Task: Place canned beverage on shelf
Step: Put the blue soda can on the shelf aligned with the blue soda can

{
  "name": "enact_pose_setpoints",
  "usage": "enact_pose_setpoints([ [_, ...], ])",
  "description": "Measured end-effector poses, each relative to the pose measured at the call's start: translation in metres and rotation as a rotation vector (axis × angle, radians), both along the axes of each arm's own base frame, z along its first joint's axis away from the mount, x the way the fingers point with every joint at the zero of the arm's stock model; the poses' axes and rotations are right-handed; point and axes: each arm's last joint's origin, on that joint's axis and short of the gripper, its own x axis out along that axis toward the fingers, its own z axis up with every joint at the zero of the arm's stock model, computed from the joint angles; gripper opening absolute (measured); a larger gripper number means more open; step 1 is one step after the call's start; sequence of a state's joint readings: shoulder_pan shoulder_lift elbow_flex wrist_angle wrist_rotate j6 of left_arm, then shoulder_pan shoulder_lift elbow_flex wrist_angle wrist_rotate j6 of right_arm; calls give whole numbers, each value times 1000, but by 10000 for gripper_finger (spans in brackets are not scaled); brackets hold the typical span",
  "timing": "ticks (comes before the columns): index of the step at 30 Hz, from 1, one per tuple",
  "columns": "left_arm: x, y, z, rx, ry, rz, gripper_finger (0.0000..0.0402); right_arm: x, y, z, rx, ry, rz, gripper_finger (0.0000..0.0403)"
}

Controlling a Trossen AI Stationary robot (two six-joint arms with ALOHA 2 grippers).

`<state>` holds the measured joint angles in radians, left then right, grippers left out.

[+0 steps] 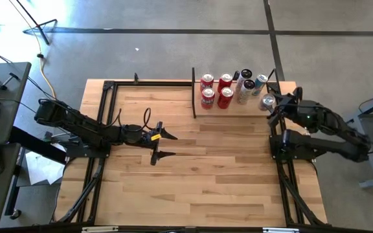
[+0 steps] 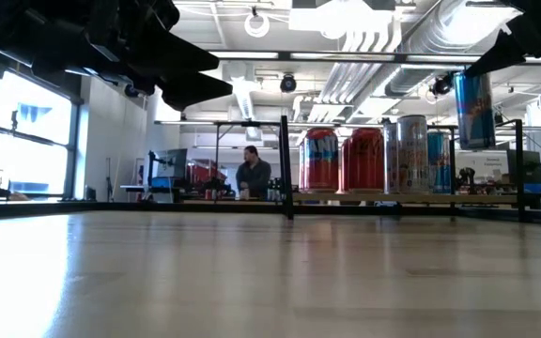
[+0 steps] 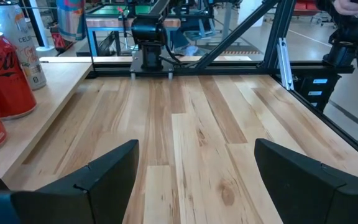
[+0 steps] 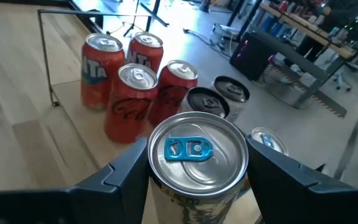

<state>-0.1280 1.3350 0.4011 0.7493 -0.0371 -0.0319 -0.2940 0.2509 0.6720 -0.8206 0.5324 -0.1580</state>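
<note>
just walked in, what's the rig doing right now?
It's stocking cans on the shelf. The right gripper holds a silver can with a blue tab between its jaws, raised beside the shelf's right end, near the cans already standing there: four red ones and a few silver and dark ones. The left gripper waits over the middle of the table, jaws open and empty.

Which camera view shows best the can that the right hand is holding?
The right wrist view: the can fills the picture between the right hand's fingers. The high view shows only its small silver top. The low view shows its blue side, held above the shelf. The left wrist view shows only its lower part.
</note>
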Motion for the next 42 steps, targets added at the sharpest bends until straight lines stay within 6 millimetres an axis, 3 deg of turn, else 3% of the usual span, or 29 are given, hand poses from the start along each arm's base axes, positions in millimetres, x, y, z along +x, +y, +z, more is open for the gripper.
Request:
enact_pose_setpoints([
  [15, -1, -10, 1, 8, -7, -42, 310, 3, -1, 6, -6, -41, 129, 215],
  [28, 0, -6, 3, 41, -37, -34, 310, 1, -4, 2, 30, -19, 65, 215],
  [37, 7, 1, 19, 62, -124, -1, 310, 27, -21, 21, 88, -198, -48, 215],
  [42, 10, 2, 23, 108, -141, -4, 310, 43, -34, 13, 165, -204, -227, 215],
])
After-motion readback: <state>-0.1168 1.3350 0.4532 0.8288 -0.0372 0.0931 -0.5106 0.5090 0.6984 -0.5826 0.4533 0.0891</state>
